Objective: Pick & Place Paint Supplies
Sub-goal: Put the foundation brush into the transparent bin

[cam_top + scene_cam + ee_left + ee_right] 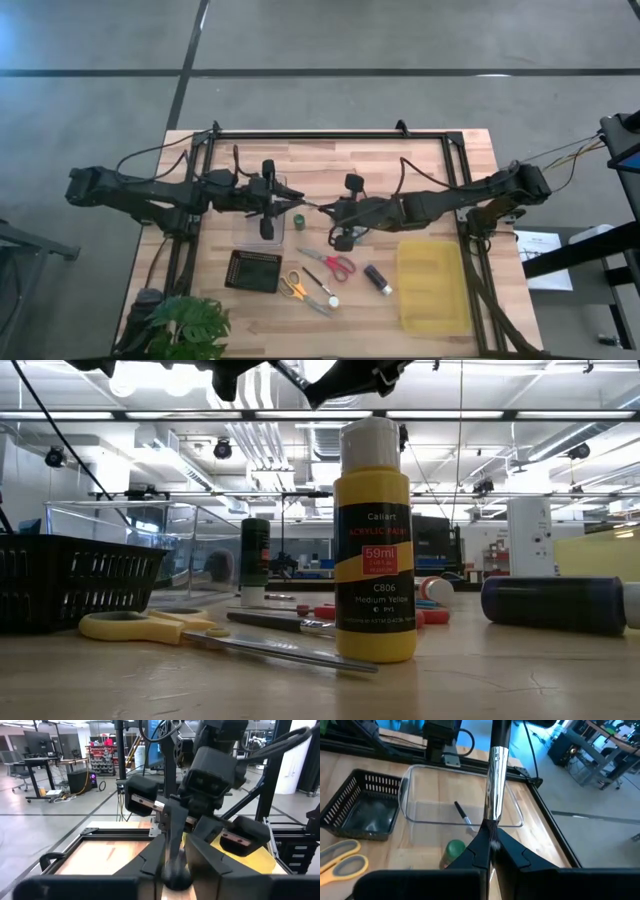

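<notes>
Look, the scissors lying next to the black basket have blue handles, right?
Not quite. The handles are yellow, not blue. The scissors do lie right next to the black basket; the high view shows it.

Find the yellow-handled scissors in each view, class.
High view: yellow-handled scissors, just right of the black basket.
Low view: lying lower left, in front of the basket.
Left wrist view: not in it.
Right wrist view: beside the basket, cut off by the picture's edge.
Shared landmark: the black basket.
</notes>
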Tool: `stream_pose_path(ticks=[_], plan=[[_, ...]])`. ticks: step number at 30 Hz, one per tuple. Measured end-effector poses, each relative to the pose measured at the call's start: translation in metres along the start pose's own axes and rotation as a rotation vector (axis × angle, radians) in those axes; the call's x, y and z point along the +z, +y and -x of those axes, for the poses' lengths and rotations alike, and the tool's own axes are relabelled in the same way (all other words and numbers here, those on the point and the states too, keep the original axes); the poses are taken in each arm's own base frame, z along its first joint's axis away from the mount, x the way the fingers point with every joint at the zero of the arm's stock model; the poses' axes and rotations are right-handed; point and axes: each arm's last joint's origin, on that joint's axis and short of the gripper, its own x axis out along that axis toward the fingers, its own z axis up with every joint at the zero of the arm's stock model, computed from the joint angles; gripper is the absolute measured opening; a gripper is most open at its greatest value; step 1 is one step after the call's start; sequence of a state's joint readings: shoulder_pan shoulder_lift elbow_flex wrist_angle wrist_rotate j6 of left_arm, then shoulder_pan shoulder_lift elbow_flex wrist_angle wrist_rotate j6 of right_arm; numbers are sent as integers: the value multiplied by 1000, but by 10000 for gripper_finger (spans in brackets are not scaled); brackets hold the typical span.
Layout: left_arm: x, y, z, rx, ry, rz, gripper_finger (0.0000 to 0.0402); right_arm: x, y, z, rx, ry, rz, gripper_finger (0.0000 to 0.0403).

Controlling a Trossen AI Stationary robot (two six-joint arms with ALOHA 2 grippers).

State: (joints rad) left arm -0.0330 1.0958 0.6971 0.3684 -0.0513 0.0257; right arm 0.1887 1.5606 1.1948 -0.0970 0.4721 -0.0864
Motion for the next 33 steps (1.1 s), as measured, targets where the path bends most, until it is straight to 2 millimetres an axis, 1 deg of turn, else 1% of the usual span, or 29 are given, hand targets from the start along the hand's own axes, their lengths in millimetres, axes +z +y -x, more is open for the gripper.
stream_pose_path(ticks=[3, 17, 21, 33], plan=[[0, 0, 0, 0, 3, 0, 70, -1, 0, 0, 0, 1, 1, 8], [-1, -1, 0, -19, 8, 0, 68, -2, 0, 0, -29, 5, 12, 8], [-1, -1, 0, -18, 7, 0, 46, -2, 0, 0, -29, 4, 12, 8], [-1, 0, 0, -17, 9, -1, 46, -1, -1, 0, -28, 0, 17, 8]])
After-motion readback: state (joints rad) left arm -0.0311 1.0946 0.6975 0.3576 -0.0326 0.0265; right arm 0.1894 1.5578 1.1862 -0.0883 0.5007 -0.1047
